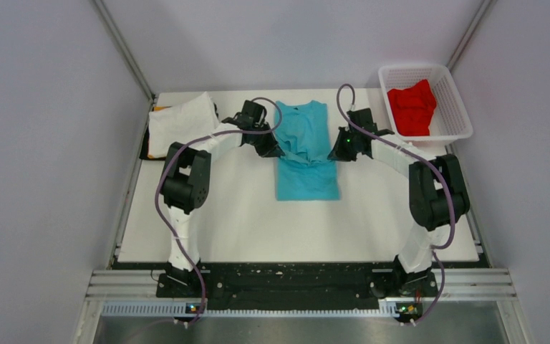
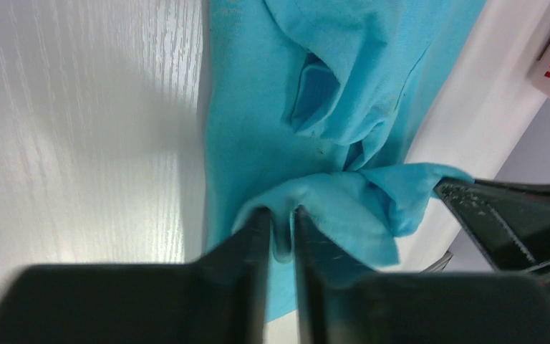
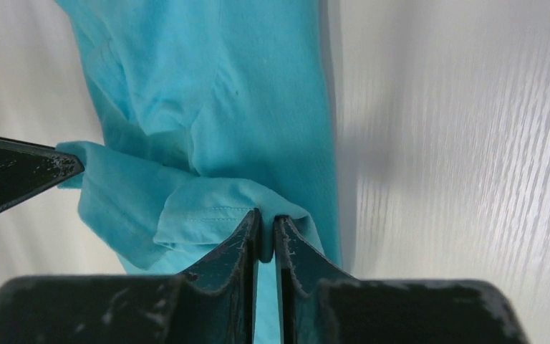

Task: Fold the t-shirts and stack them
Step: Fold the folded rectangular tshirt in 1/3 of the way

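The turquoise-blue t-shirt (image 1: 306, 154) lies as a long narrow strip at the table's middle back. My left gripper (image 1: 278, 149) is shut on its left edge, and my right gripper (image 1: 334, 152) is shut on its right edge; both hold a raised fold across the shirt's middle. The pinched cloth shows in the left wrist view (image 2: 329, 208) and in the right wrist view (image 3: 215, 208). A red t-shirt (image 1: 412, 106) lies crumpled in the white mesh basket (image 1: 458, 115). A folded white t-shirt (image 1: 180, 122) lies at the back left on top of a yellow-orange one (image 1: 159, 109) and a black one (image 1: 145, 152).
The basket stands at the back right corner. Grey walls close in the table on the left, right and back. The arm bases sit on a black rail (image 1: 293, 276) at the near edge.
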You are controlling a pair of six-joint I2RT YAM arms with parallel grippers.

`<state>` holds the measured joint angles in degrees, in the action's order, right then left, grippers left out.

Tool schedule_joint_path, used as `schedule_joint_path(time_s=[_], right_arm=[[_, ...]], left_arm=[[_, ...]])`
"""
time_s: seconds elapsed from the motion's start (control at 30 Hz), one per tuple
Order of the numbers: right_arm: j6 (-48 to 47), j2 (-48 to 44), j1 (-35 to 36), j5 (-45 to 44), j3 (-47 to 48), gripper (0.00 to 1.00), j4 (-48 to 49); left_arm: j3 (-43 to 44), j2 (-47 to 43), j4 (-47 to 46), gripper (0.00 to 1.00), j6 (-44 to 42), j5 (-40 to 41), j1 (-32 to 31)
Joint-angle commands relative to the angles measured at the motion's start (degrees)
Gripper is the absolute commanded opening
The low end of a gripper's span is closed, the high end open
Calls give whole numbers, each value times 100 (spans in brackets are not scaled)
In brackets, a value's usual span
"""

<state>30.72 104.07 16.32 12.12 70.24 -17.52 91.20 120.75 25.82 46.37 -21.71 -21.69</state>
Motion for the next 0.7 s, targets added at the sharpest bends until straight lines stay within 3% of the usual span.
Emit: schedule_joint_path(time_s=[0.0,0.03,0.07,0.1,0.2,0.47,0.57,0.67], right_arm=[[-221,260,-143,82,630,20,451],[-269,287,-155,129,715,35,431],[-334,269,-157,186,768,49,382],[-375,210,-162,205,771,59,356],[-451,-244,-161,100,342,95,383],[-248,-1846,-155,410,-1929,98,579],[-60,-2131,-160,666,-2429,95,607],[199,-2194,-164,657,-2726,88,761]], left_arm=[[521,121,84,42,-184,-62,187],[581,98,148,67,-210,-80,210],[627,35,213,85,-256,-101,236],[624,-55,264,97,-312,-72,248],[269,-552,235,99,-362,3,247],[-2163,-2044,-165,99,-228,113,-84],[-2709,-2215,-337,98,-109,51,-304],[-2875,-2104,-496,90,-4,-8,-530]])
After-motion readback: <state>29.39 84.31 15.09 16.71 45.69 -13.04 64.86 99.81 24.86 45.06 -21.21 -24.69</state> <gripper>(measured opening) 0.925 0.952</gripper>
